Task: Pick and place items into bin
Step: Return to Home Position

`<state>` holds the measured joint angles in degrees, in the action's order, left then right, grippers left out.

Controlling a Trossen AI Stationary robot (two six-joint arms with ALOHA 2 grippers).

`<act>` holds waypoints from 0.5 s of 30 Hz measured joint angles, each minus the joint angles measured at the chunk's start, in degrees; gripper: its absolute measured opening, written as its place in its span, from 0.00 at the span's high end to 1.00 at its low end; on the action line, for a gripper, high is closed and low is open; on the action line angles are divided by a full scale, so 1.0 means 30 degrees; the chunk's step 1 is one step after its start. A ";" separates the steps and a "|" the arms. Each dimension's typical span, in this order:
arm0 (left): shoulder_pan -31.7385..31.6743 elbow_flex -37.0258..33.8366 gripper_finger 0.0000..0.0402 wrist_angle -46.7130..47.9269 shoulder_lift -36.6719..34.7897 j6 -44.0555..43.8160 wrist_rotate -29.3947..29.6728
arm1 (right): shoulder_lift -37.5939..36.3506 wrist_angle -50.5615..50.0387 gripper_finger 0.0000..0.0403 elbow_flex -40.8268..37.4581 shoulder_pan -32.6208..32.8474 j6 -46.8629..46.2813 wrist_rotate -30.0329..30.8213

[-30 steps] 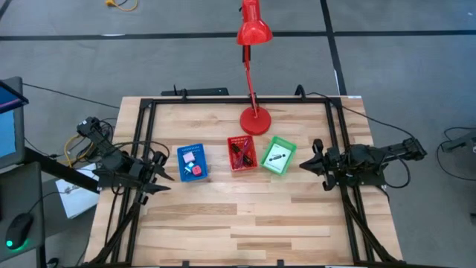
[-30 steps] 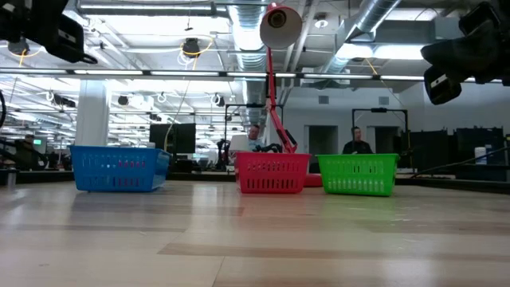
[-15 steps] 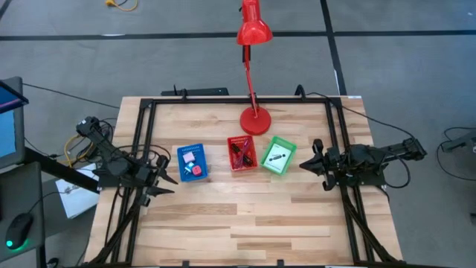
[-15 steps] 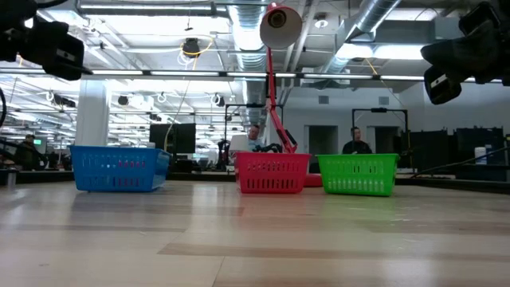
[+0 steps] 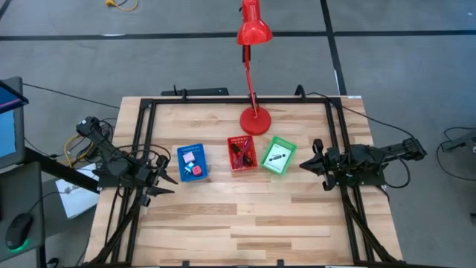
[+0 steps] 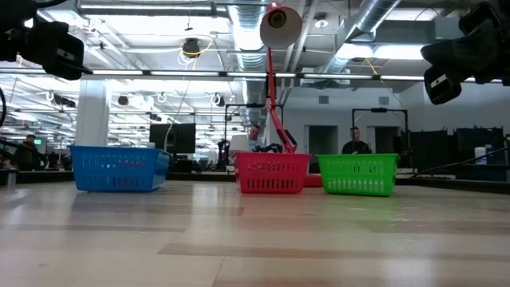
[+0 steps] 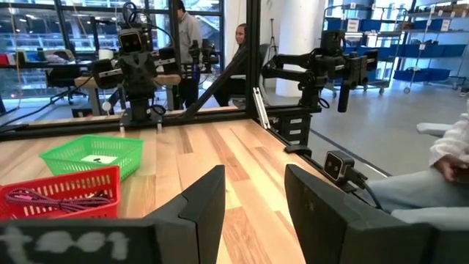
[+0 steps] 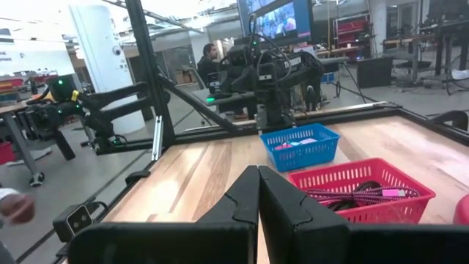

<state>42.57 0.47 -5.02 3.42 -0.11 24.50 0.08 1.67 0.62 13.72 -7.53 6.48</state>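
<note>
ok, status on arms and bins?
Left gripper open, empty, left edge. Right gripper shut, empty, right edge. Items in blue bin, red bin, green bin. Nothing in the way.

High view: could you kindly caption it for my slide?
Mid-table, blue bin, red bin and green bin stand in a row, flanked by open left end effector and shut right end effector.
</note>
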 joint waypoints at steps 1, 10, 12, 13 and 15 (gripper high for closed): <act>0.0000 0.0000 0.68 -0.0003 0.0000 0.0016 0.0003 | 0.0000 0.0000 1.00 0.0000 0.0000 0.0000 0.0000; 0.0000 -0.0015 0.68 -0.0006 0.0000 0.0092 0.0046 | 0.0000 0.0000 1.00 0.0000 0.0000 0.0000 -0.0007; 0.0000 -0.0015 0.68 0.0000 0.0000 0.0245 0.0046 | 0.0000 0.0000 1.00 0.0000 0.0000 0.0000 -0.0007; 0.0000 -0.0015 0.68 0.0000 0.0000 0.0347 0.0048 | 0.0000 0.0000 1.00 0.0000 0.0000 0.0000 -0.0007; 0.0000 -0.0015 0.68 0.0000 0.0000 0.0350 0.0051 | 0.0000 0.0000 1.00 0.0000 0.0000 0.0000 -0.0007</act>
<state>42.57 0.43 -5.02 3.42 0.94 24.66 0.08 1.67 0.62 13.72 -7.53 6.46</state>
